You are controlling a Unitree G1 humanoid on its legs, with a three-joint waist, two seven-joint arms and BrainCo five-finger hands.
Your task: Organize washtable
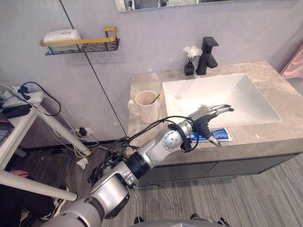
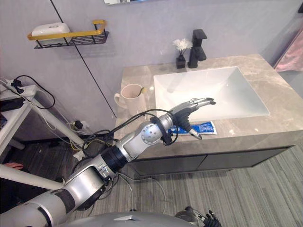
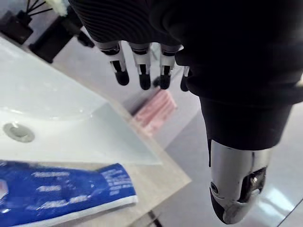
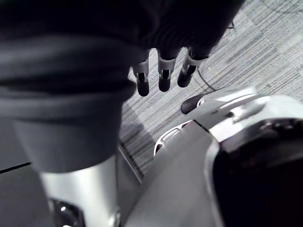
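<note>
A blue-and-white toothpaste tube (image 1: 217,135) lies flat on the front strip of the grey stone washtable (image 1: 142,81), just before the white sink (image 1: 222,101). My left hand (image 1: 204,121) hovers over the tube's left part, fingers straight and spread toward the basin, holding nothing. In the left wrist view the tube (image 3: 57,195) lies below the fingers (image 3: 142,71) and left of the thumb (image 3: 236,189), apart from both. A cream mug (image 1: 146,108) with a yellowish stick in it stands left of the sink. My right hand (image 4: 163,75) hangs relaxed over the striped floor.
A black faucet (image 1: 207,56) and a small black vase of white flowers (image 1: 190,60) stand behind the sink. A wall shelf (image 1: 83,43) carries a white soap box. Pink cloth (image 1: 295,66) hangs at the far right. A white table (image 1: 19,118) with cables stands to the left.
</note>
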